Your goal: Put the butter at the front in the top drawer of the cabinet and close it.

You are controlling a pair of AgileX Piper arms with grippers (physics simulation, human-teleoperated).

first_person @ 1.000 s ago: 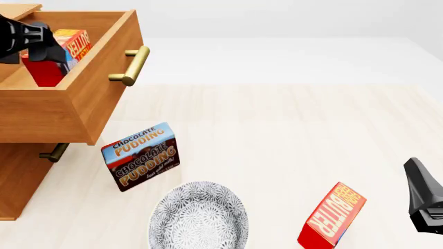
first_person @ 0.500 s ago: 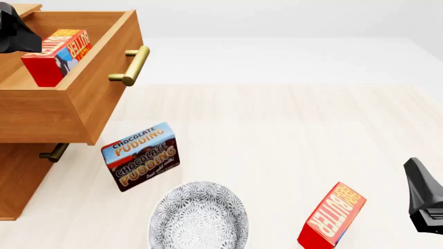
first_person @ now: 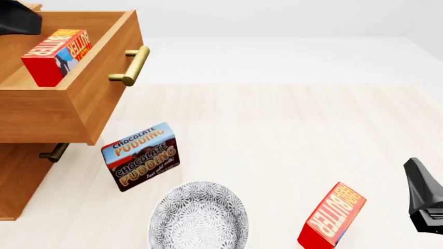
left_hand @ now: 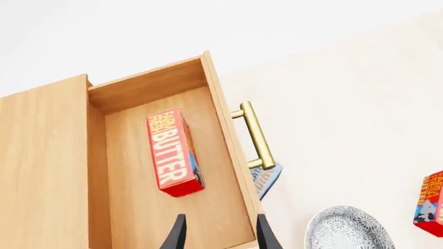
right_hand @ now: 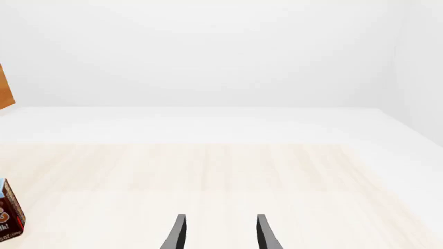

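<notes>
The butter lies in the top drawer; the left gripper, fingers apart and empty, is best set squarely against the handle at frame centre.

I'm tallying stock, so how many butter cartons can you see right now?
2. One butter lies inside the open top drawer; the other butter carton stands on the table, right of the patterned bowl.

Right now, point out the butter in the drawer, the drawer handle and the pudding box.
butter (left_hand: 173, 151), left wrist view, lettered top face.
drawer handle (first_person: 132, 66), front view, middle of bar.
pudding box (first_person: 142, 155), front view, front face.
</notes>
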